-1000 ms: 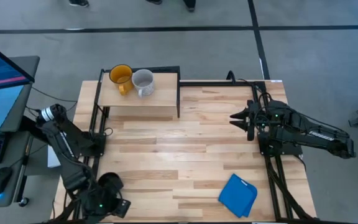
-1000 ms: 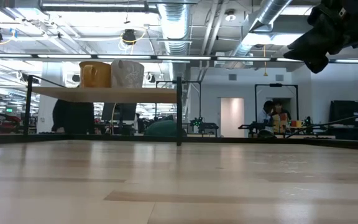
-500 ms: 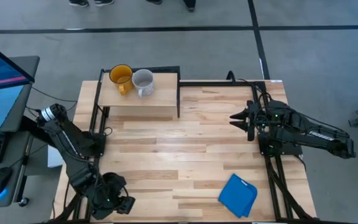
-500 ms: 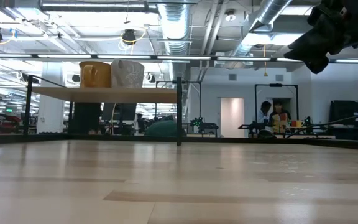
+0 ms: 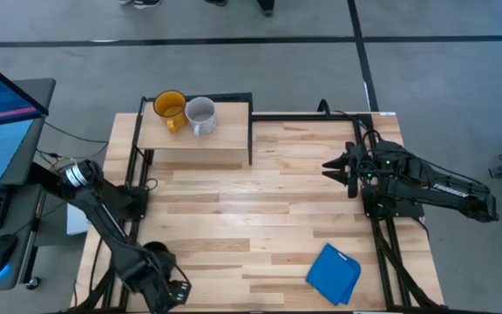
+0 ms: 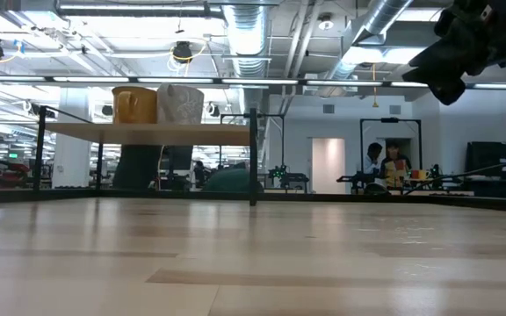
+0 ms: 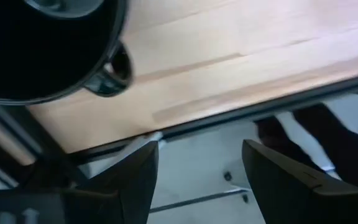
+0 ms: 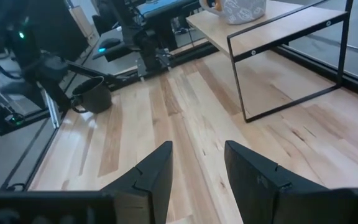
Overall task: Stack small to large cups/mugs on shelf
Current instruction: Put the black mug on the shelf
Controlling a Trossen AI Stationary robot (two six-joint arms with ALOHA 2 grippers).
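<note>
Two mugs, yellow mug [image 5: 169, 106] and grey mug [image 5: 200, 114], on shelf [image 5: 190, 144], both end effectors released.

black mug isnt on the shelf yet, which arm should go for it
Left. The left arm has its open jaws close to the black mug at the table's left side; the right arm waits across the table, far from it.
</note>
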